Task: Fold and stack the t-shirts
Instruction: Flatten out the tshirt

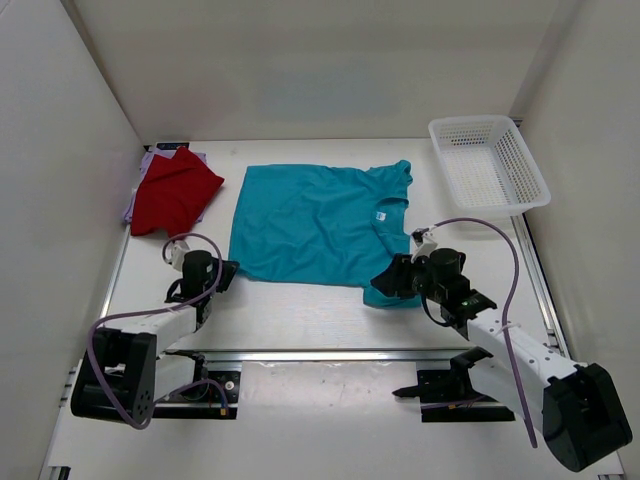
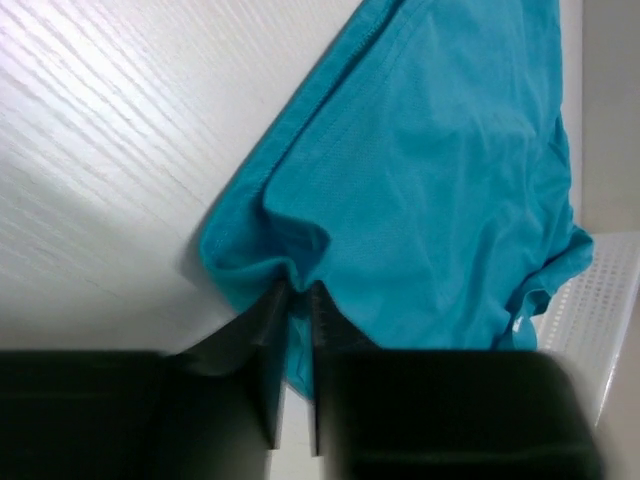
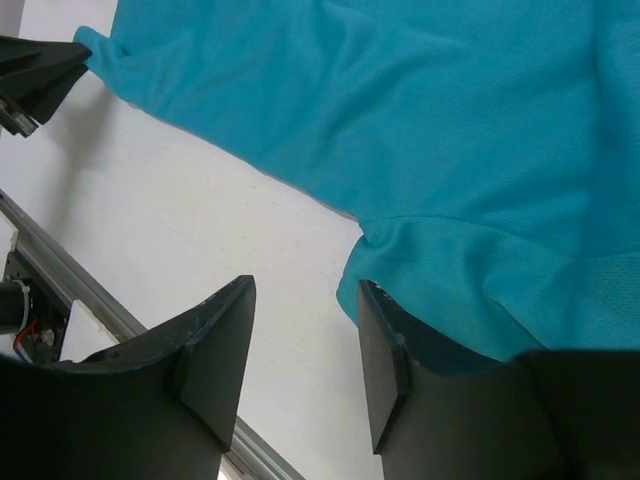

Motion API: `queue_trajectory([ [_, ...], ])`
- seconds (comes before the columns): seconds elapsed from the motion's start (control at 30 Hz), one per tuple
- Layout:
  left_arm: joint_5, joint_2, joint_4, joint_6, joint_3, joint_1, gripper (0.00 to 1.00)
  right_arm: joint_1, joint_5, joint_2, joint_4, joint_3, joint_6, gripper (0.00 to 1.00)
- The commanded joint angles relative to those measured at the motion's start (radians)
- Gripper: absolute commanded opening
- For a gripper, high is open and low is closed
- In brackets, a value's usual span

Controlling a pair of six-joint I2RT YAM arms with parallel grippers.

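Observation:
A teal t-shirt lies spread flat mid-table, collar to the right. My left gripper is at its near-left hem corner. In the left wrist view that gripper is shut on a bunched fold of the teal t-shirt. My right gripper stands open at the shirt's near sleeve. In the right wrist view the sleeve edge of the teal t-shirt lies below one finger of that gripper, with bare table between the fingers. A folded red t-shirt lies on a lavender one at the far left.
A white lattice basket stands at the back right corner, its wall also in the left wrist view. A metal rail runs along the near edge in front of the arm bases. White walls enclose the table on three sides.

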Motion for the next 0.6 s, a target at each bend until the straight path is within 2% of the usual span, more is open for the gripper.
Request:
queue_trajectory([
  [0.0,-0.017,0.003,0.018,0.016,0.052,-0.010,0.18,-0.015,0.018,-0.026,0.004,0.027,-0.004,0.45],
  [0.07,-0.006,-0.012,0.006,0.043,0.078,-0.001,0.02,-0.023,0.075,-0.051,-0.067,0.027,-0.008,0.47],
  [0.1,-0.006,-0.016,-0.010,0.074,0.093,0.002,0.00,-0.027,0.122,-0.060,-0.084,0.039,-0.011,0.47],
  [0.23,-0.018,-0.049,-0.112,0.232,0.225,0.039,0.00,-0.001,0.288,-0.149,-0.294,0.070,-0.030,0.47],
  [0.3,0.005,-0.063,-0.125,0.267,0.257,0.071,0.00,0.016,0.340,-0.193,-0.346,0.075,-0.022,0.45],
  [0.43,0.032,-0.081,-0.111,0.280,0.239,0.076,0.00,-0.030,0.353,-0.223,-0.469,0.073,0.001,0.27],
  [0.47,0.043,-0.085,-0.097,0.272,0.207,0.074,0.00,-0.038,0.353,-0.227,-0.480,0.067,0.006,0.18],
  [0.5,0.057,-0.091,-0.071,0.260,0.197,0.059,0.00,-0.045,0.333,-0.221,-0.484,0.063,0.010,0.04],
  [0.53,0.063,-0.094,-0.062,0.254,0.173,0.051,0.00,-0.062,0.316,-0.215,-0.489,0.049,0.024,0.02],
  [0.57,0.068,-0.098,-0.044,0.245,0.147,0.044,0.00,-0.088,0.267,-0.204,-0.483,0.046,0.036,0.07],
])
